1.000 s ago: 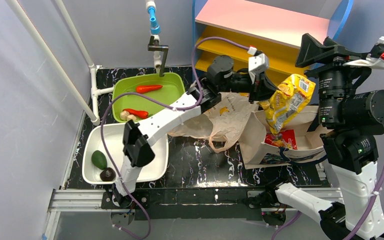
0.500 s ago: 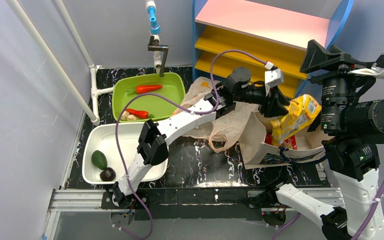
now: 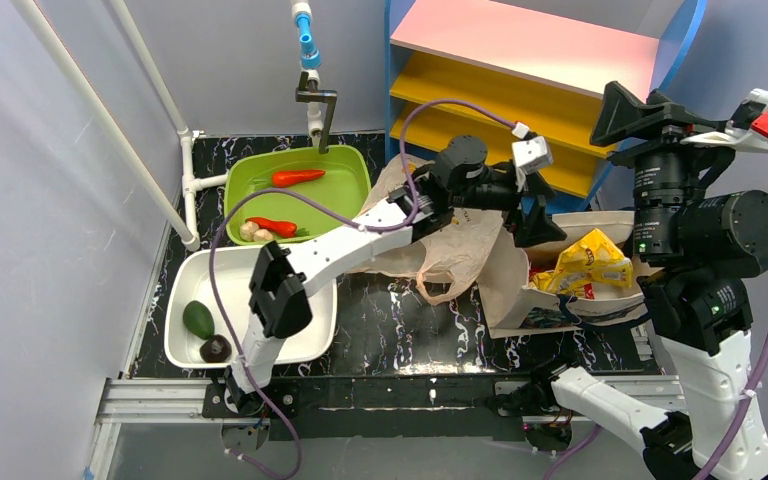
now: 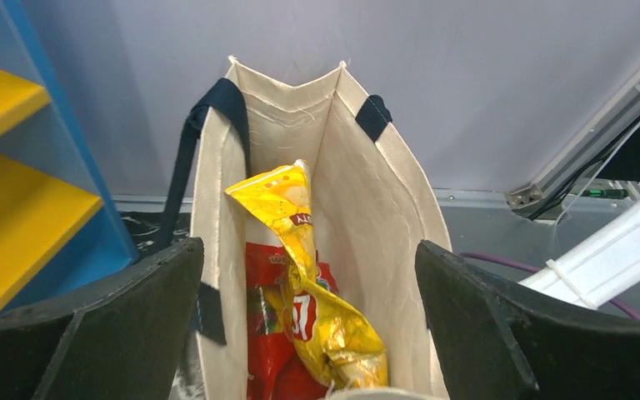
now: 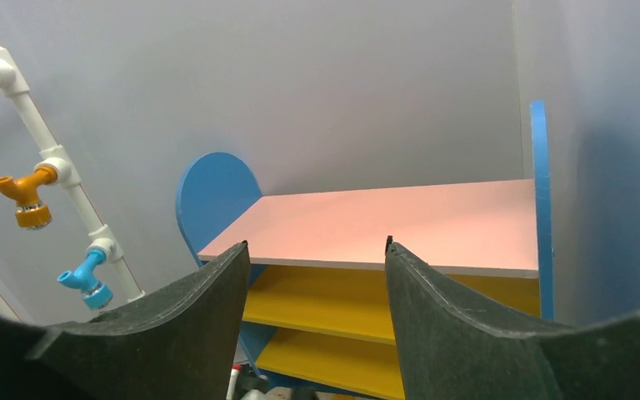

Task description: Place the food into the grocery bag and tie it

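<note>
1. Two arms are raised. The left jaws stand wide and empty above the mouth of a cream canvas tote [image 4: 367,192] with navy handles.
2. The yellow packet [image 4: 300,275] lies inside that tote, free of the jaws, resting on a red packet [image 4: 262,333].
3. The grocery bag [image 3: 450,245] lies crumpled on the tabletop [image 3: 400,320] just beside the tote, under the left arm.
4. The right jaws are partly apart and hold nothing, facing the shelf [image 5: 383,221].
5. Two orange-red vegetables [image 3: 297,177] lie in the green tub [image 3: 340,185]. The dark green fruit [image 3: 198,319] and dark brown ball [image 3: 215,348] sit in the white tub [image 3: 195,280].
</note>
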Controlling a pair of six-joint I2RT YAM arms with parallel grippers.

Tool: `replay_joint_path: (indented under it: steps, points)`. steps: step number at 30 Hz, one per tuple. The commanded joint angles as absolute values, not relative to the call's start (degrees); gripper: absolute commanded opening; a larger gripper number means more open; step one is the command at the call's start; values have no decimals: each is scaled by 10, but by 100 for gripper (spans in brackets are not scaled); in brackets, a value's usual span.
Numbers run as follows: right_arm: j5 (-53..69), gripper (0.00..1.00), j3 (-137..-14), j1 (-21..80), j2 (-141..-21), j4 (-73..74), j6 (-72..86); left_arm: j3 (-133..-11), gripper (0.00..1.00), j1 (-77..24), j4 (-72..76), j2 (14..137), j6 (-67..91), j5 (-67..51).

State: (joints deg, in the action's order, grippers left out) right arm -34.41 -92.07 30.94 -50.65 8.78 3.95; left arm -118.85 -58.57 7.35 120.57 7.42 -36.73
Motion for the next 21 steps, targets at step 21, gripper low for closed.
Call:
replay_joint_path:
  steps: [21]
  points:
    - [-176, 65, -940, 312, -580, 237, 51, -779, 98, -468, -199, 700, -10, 83]
